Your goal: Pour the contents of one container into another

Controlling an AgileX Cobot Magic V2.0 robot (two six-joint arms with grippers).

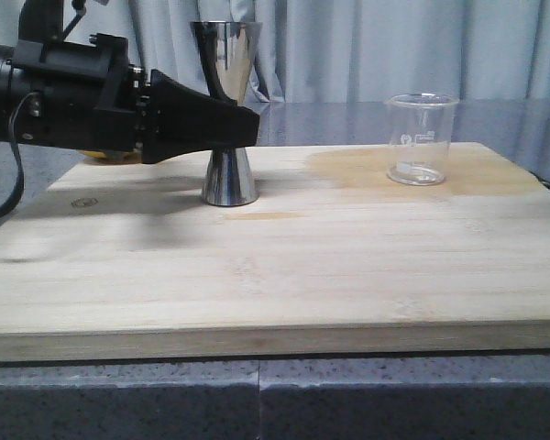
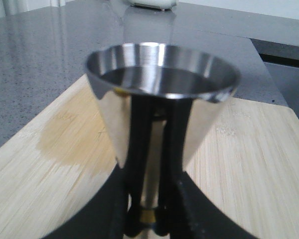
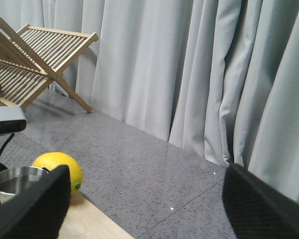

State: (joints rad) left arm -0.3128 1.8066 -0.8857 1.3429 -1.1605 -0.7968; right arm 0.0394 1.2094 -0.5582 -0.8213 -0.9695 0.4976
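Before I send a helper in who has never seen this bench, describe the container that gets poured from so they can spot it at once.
Look at the pale wooden board on the grey counter, then to its far right corner, where the wood has a darker patch. A small glass beaker stands there alone, upright. It is see-through with faint white markings, unlike the taller shiny metal cup that the left gripper is at.

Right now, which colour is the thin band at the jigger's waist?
Gold; the band on the steel jigger shows best in the left wrist view.
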